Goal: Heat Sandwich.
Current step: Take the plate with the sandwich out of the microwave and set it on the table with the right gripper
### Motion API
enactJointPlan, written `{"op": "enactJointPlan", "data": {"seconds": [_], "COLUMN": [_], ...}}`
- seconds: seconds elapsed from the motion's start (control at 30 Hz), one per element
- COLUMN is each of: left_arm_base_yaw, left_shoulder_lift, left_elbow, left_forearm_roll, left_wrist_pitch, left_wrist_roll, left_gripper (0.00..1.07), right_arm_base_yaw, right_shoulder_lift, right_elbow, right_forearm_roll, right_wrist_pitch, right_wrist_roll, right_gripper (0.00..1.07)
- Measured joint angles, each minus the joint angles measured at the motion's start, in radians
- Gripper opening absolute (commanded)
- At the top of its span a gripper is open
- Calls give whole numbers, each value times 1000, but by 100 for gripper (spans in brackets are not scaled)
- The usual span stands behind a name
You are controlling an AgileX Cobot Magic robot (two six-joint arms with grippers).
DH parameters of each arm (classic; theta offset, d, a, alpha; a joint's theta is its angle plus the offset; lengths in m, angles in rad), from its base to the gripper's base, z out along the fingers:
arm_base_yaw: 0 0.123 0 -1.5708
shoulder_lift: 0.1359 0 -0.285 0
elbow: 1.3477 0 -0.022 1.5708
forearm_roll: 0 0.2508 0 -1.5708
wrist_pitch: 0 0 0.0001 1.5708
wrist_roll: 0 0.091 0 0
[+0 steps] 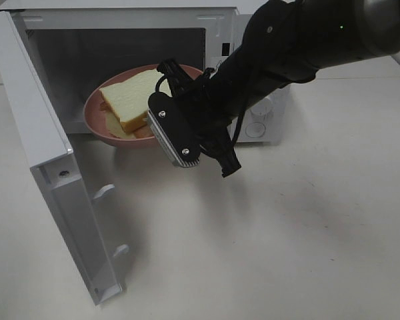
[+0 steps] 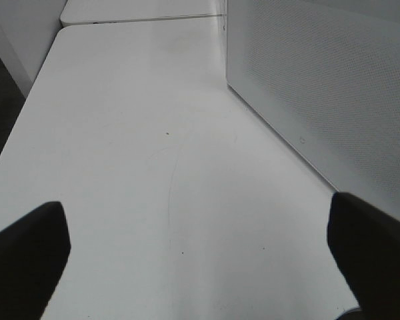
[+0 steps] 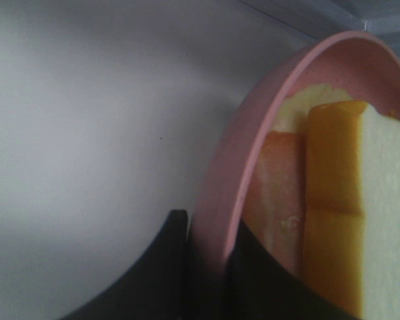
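The right gripper (image 3: pixel 207 267), jaws clamped on the plate (image 1: pixel 97 117) rim, carries the sandwich (image 1: pixel 130 100) into the microwave (image 1: pixel 120 20); next it should set it down, while the left jaws stand open.

the thick square sandwich of pale yellow-white bread with an orange-brown filling layer (image 1: pixel 132 100) lies flat on a round pink plate (image 1: pixel 95 117), its slices slightly offset so a lower slice juts out. plate and sandwich sit at the mouth of the open white microwave (image 1: pixel 120 40).
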Motion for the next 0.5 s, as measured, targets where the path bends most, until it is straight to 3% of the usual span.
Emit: {"op": "enactJointPlan", "data": {"seconds": [0.5], "left_arm_base_yaw": [0], "left_shoulder_lift": [0], "left_elbow": [0], "left_forearm_roll": [0], "left_wrist_pitch": [0], "left_wrist_roll": [0], "left_gripper": [98], "right_arm_base_yaw": [0], "right_shoulder_lift": [-190], "right_elbow": [202], "right_forearm_roll": [0], "right_wrist_pitch": [-8], "right_wrist_roll": [-1], "right_gripper": [0]}}
